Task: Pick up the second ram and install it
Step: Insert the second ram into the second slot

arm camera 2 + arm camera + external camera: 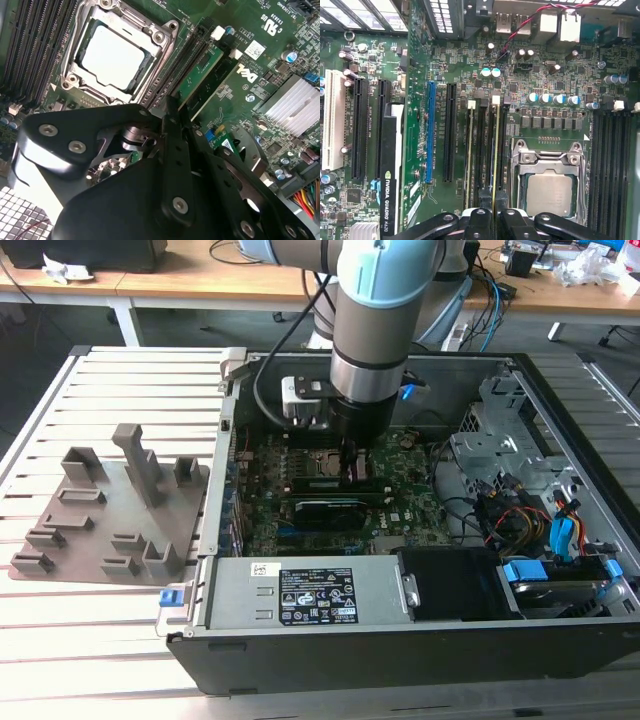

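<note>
Exterior view: our gripper (352, 462) is down inside the computer case (560, 430), beside the processor socket (318, 462). Second wrist view: one green stick (202, 75) sits slotted. First wrist view: fingers (481, 220) together, clamped on the second ram (495, 150), edge-on in its slot. We judge it light, stiff, fragile; hold the long edges.

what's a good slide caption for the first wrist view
Gripper jaws closed on the second ram, upright in a motherboard slot beside the processor socket.

Slatted metal table (120, 375) carries grey plastic holder (110, 515) at exterior view's left, open PC case (420, 620) beside it.
</note>
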Robot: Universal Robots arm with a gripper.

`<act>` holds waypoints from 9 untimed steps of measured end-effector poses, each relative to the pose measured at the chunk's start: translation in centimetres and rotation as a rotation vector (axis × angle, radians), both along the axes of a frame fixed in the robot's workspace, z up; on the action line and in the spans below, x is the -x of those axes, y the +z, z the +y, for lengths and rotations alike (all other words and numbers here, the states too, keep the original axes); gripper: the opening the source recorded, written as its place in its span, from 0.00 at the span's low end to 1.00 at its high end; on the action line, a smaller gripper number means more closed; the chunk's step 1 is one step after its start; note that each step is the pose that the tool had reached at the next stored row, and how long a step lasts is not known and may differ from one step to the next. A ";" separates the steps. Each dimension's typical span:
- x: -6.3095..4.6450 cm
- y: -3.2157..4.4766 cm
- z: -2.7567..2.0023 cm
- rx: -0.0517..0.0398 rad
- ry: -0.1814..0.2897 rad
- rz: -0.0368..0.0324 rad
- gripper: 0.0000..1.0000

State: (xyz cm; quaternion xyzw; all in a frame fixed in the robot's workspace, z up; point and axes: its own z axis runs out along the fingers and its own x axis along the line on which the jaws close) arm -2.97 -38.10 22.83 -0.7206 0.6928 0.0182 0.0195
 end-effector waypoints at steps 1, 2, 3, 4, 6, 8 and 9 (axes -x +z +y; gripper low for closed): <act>0.0 -0.08 0.00 0.0001 0.000 0.0006 0.14; 0.0 -0.11 0.01 0.0001 0.000 0.0009 0.14; 0.0 -0.17 0.05 0.0001 0.000 0.0015 0.14; 0.0 -0.21 0.12 0.0002 -0.001 0.0020 0.14; -0.1 -0.23 0.16 0.0000 -0.001 0.0024 0.14; -0.2 -0.23 0.16 0.0000 -0.001 0.0028 0.14; -0.2 -0.23 0.16 0.0000 -0.001 0.0027 0.14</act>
